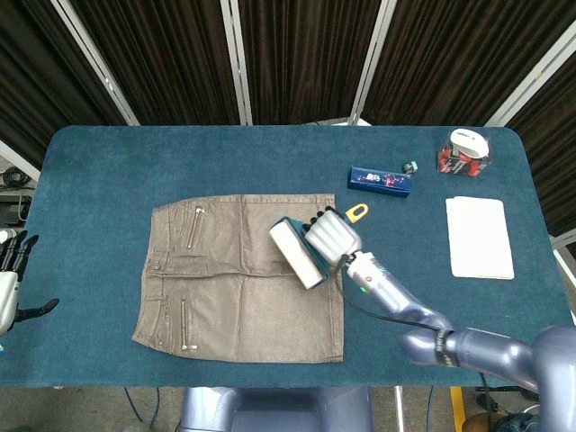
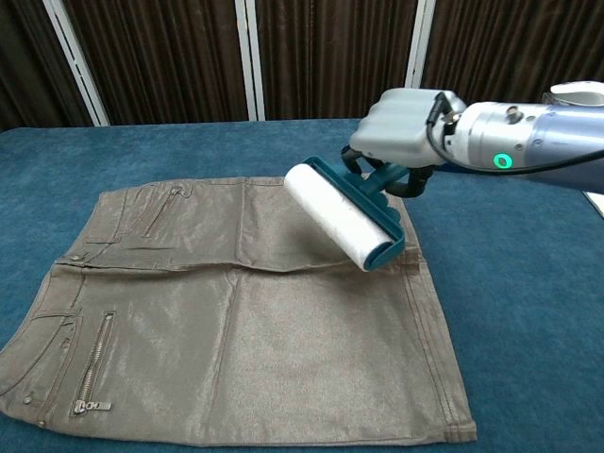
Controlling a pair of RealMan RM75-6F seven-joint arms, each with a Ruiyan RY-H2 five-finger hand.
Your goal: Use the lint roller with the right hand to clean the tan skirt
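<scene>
The blue table (image 1: 108,171) fills most of the frame, and the tan skirt (image 1: 234,297) lies flat on it, left of centre. My right hand (image 1: 334,236) sits over the skirt's right part, fingers wrapped around the lint roller (image 1: 298,253), whose white roll lies over the cloth just right of centre. My left hand (image 1: 9,288) is at the far left edge, fingers spread and holding nothing. A white cloth (image 1: 479,237) lies at the right, a blue box (image 1: 380,180) at upper right.

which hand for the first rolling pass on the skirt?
Right. The right hand already grips the lint roller over the tan skirt; the left hand sits off at the table's edge, holding nothing.
</scene>
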